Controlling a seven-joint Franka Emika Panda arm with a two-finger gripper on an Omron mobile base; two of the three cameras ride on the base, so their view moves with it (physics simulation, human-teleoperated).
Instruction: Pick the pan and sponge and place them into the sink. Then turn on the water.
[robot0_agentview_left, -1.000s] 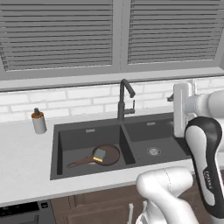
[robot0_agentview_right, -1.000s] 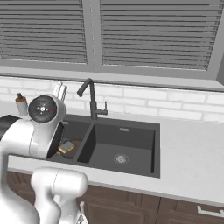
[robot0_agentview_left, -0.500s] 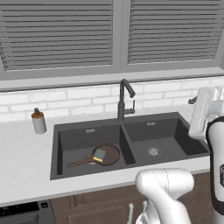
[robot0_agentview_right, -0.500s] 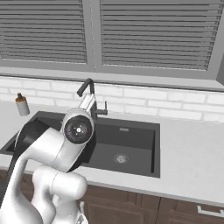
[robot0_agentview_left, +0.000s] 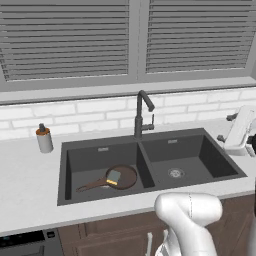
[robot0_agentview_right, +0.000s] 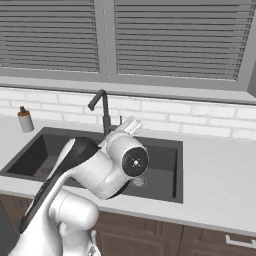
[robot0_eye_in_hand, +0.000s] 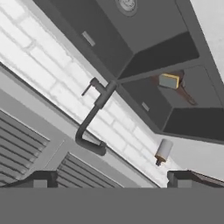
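Dark sink (robot0_agentview_left: 200, 156): matte charcoal, two square basins with round metal drains; a thin divider runs between them.
Pan (robot0_agentview_left: 120, 177): round, shallow, dark brown, lying flat on the floor of the left basin, its long thin handle pointing toward the near left corner.
Sponge (robot0_agentview_left: 114, 176): small block, grey-green on top with a yellow-orange edge, resting inside the pan, so both items are already in the sink.
Faucet (robot0_agentview_left: 140, 113): tall dark gooseneck standing behind the divider, a short lever sticking out to its right; no blue stream falls from the spout, so the water is not on.
What changed: over the last second the arm has swung from above the right basin out to the right edge of the scene, and the elbow has moved across the front of the sink in the right base view.
Gripper (robot0_eye_in_hand: 113, 178): empty, its two dark fingertips (robot0_eye_in_hand: 40, 179) spread wide, looking back at the faucet from the right.
Meaning: my guess is the placing is done and only the lever remains; the hand seems to be lining up for it.
Soap bottle (robot0_agentview_left: 44, 138): small grey cylinder with a brown pump top, upright on the pale counter (robot0_agentview_left: 25, 175) left of the sink.
Backdrop: white brick tiling, grey slatted blinds above.
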